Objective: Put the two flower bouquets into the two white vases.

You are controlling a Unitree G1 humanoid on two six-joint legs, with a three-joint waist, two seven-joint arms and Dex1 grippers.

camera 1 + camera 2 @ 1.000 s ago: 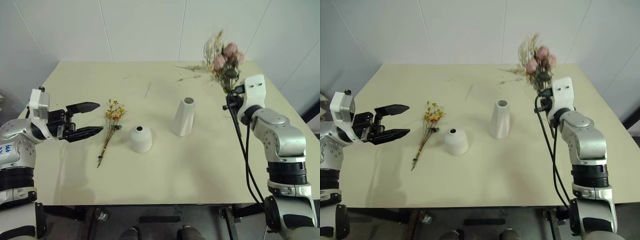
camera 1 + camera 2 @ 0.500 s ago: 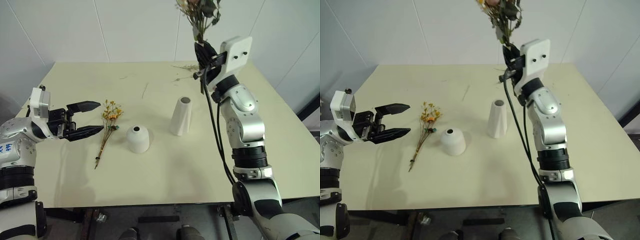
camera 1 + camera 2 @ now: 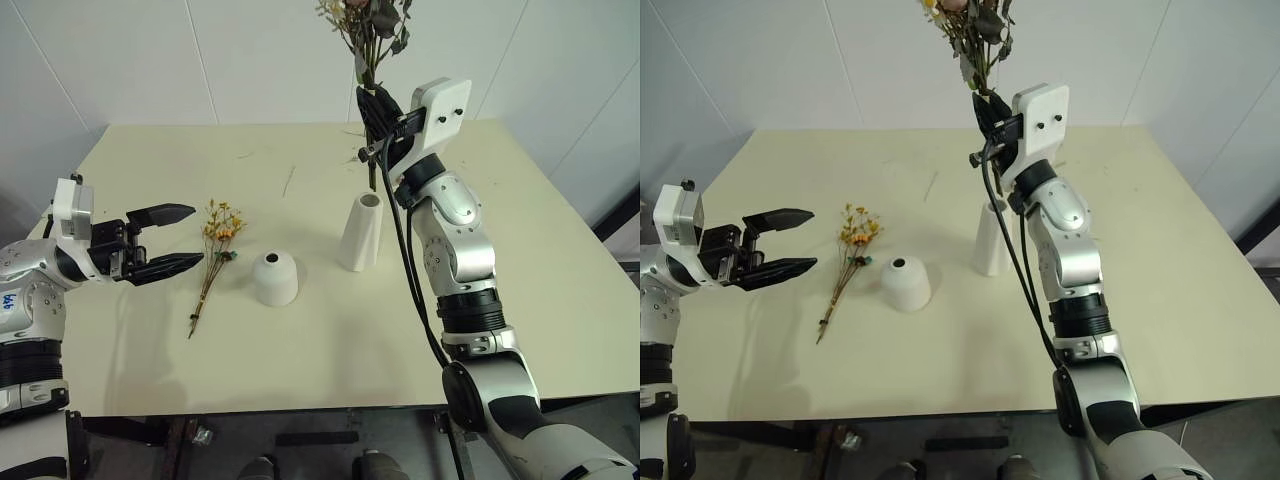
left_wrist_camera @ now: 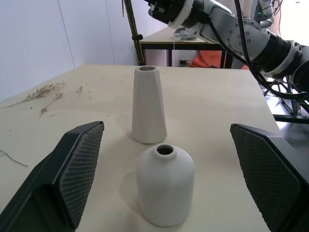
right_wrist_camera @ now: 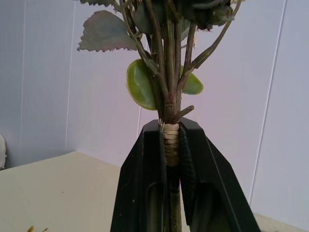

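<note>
My left gripper [image 3: 178, 238] hangs wide open and empty at the left, beside the small yellow bunch [image 3: 218, 250] lying flat; right of that, the domed vase [image 3: 276, 277]. My right gripper [image 5: 170, 140], clamped on the rose bouquet [image 3: 368, 35], hovers over the tall vase [image 3: 362, 232]. I judge off-centre stems could tip it.

A pale cream table [image 3: 330, 330] stands against white wall panels [image 3: 270, 60], with loose dried twig scraps [image 4: 41, 92] scattered near its far edge and a single thin twig [image 3: 290, 181] lying toward the far middle.
</note>
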